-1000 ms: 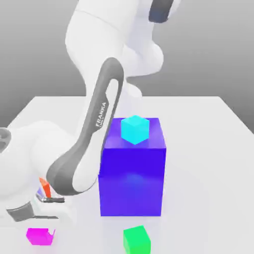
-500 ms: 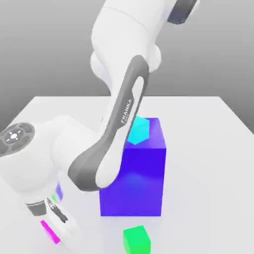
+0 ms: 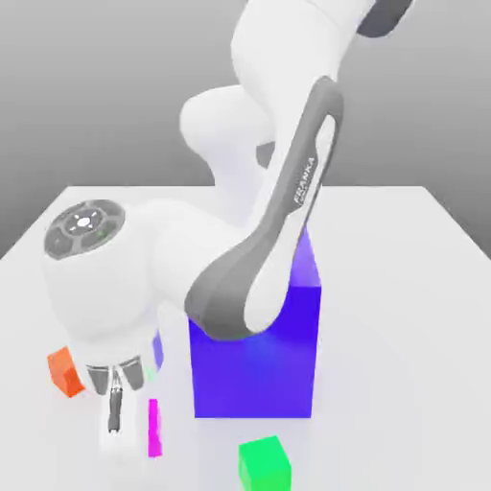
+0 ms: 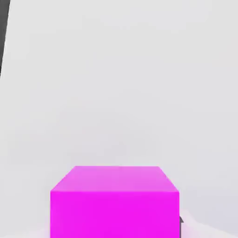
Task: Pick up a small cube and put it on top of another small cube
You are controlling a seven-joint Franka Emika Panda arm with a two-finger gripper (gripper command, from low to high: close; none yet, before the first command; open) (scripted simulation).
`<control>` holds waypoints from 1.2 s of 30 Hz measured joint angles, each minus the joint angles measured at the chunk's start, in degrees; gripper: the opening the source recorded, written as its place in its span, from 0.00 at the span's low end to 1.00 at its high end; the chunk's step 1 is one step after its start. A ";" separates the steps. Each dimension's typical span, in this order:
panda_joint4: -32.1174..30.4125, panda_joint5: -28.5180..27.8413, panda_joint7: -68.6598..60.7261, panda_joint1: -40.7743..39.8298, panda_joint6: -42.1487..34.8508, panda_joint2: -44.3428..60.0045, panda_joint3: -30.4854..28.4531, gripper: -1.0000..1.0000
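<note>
The small magenta-pink cube (image 4: 114, 202) sits close in front of the hand camera, with white table behind it. In the exterior view just a thin pink sliver of this small cube (image 3: 152, 427) shows beside the white finger (image 3: 114, 433), low at the exterior view's left. My gripper (image 3: 132, 432) is shut on it, just above the table and left of the big blue block (image 3: 254, 360). A small green cube (image 3: 265, 463) rests on the table in front of the blue block. A small orange cube (image 3: 65, 371) lies further left.
The arm's white and grey links (image 3: 259, 278) cross in front of the blue block and cover its top. The white table (image 3: 403, 288) stretches to the exterior view's right and toward the back.
The hand has swung to the exterior view's right, carrying the magenta cube from the near left corner toward the blue block. The arm now covers the block's top, where a cyan cube showed earlier.
</note>
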 joint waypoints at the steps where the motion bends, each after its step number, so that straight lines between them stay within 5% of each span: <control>1: -0.20 0.40 2.52 1.22 0.04 -0.15 -0.78 0.00; 24: -4.18 10.65 58.02 35.58 2.05 -3.69 -22.31 0.00; 28: -4.92 10.19 67.90 34.69 -0.55 1.07 -19.23 0.00; 32: -3.75 17.47 65.87 26.68 2.32 6.32 -8.27 0.00; 33: -3.49 18.91 65.11 25.36 2.94 7.14 -6.48 1.00; 36: -3.49 18.91 65.11 25.36 2.94 7.14 -6.48 1.00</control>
